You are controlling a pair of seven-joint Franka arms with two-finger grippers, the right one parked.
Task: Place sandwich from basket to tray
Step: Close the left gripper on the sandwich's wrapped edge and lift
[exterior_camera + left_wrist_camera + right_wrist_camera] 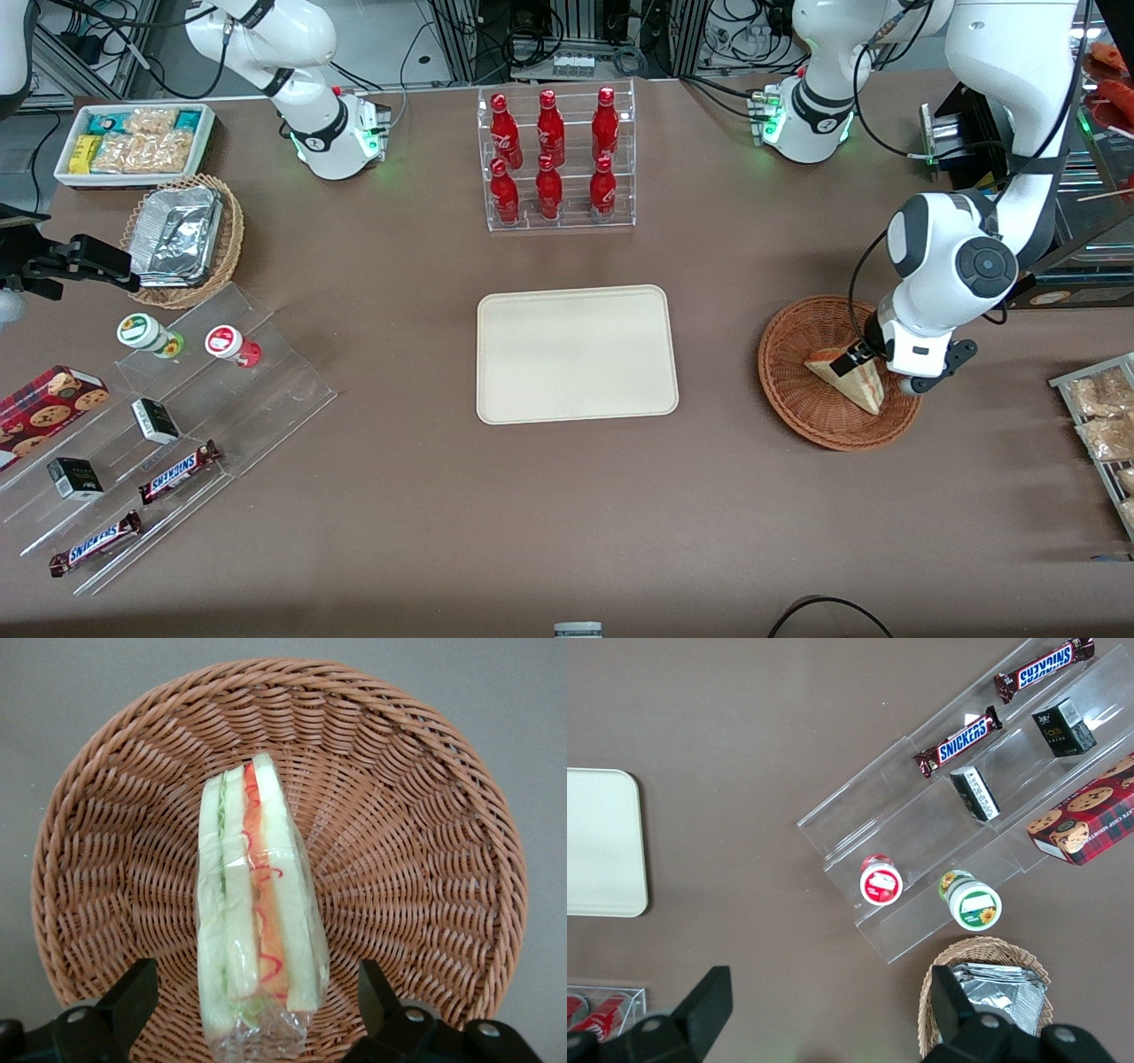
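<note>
At the right of the front frame, the hand [873, 365] sits low over the basket [797, 399], its fingers [133, 997] spread wide on either side of the sandwich [257, 912] without gripping it. The sandwich lies in the basket. At frame centre, the tray [576, 354] rests on the table [567, 532].

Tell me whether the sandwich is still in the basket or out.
In. The sandwich lies inside the basket, the open gripper straddling it; the tray holds nothing.
</note>
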